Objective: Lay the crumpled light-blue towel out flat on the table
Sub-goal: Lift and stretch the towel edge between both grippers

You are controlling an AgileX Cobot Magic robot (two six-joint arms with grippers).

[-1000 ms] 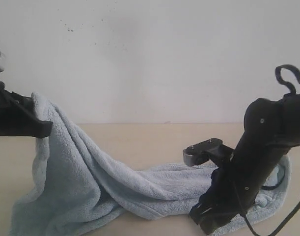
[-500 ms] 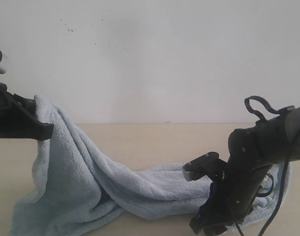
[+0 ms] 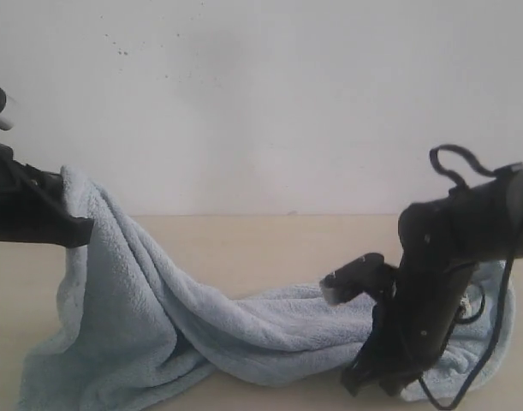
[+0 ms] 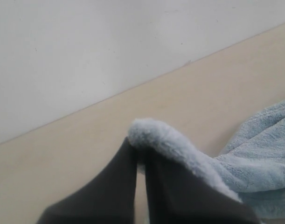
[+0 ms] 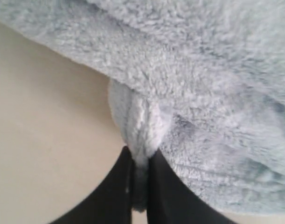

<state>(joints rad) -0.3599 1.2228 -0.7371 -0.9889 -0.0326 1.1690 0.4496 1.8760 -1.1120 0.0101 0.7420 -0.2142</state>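
The light-blue towel [image 3: 158, 317] hangs from a raised corner at the left and sags in folds across the cream table [image 3: 261, 244] to the right. My left gripper [image 3: 73, 224] holds that raised corner well above the table; in the left wrist view the gripper [image 4: 140, 156] is shut on the fluffy edge of the towel [image 4: 179, 149]. My right gripper [image 3: 372, 381] is low at the towel's near right edge. In the right wrist view that gripper [image 5: 140, 161] is shut on a pinched fold of the towel [image 5: 203, 93]. No white label shows.
A grey-white wall [image 3: 261, 103] with dark specks rises behind the table. Bare table lies behind the towel's middle and in front near the bottom edge [image 3: 287, 396]. A black cable [image 3: 466, 163] loops above the right arm.
The right arm dropped lower, then shifted a little to the right with the towel's right end, which now spreads slightly further right. The left gripper and the raised corner stayed put.
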